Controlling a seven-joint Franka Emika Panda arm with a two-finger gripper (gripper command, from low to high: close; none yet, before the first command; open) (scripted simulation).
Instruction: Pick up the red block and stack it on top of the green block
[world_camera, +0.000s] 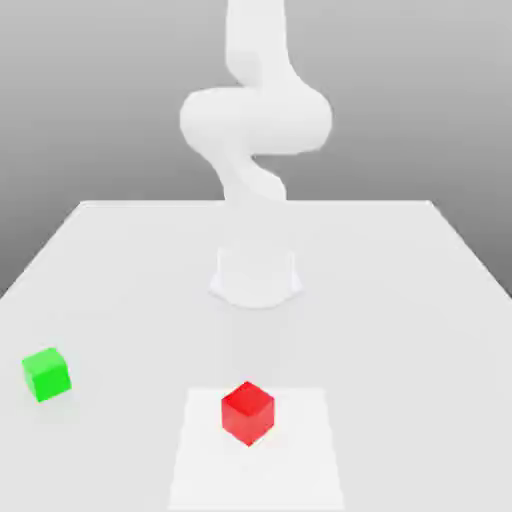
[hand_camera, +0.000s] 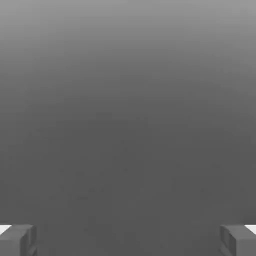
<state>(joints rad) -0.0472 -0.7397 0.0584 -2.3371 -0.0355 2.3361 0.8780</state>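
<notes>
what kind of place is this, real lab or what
Most likely a simulated tabletop workspace, not a real lab: a plain white table against an empty grey backdrop, a smooth white robot arm, and two flat-coloured cubes, the red block and the green block.

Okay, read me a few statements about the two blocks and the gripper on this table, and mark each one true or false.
1. The red block sits on top of the green block. False: both rest on the table, well apart.
2. The green block lies toward the exterior view's left of the red block. True.
3. The gripper is shut on the red block. False: in the hand view its fingers stand wide apart with nothing between them.
4. The red block rests on a lighter square patch of the table. True.
5. The green block lies on that lighter patch too. False: it sits outside it, on the plain tabletop.
</notes>
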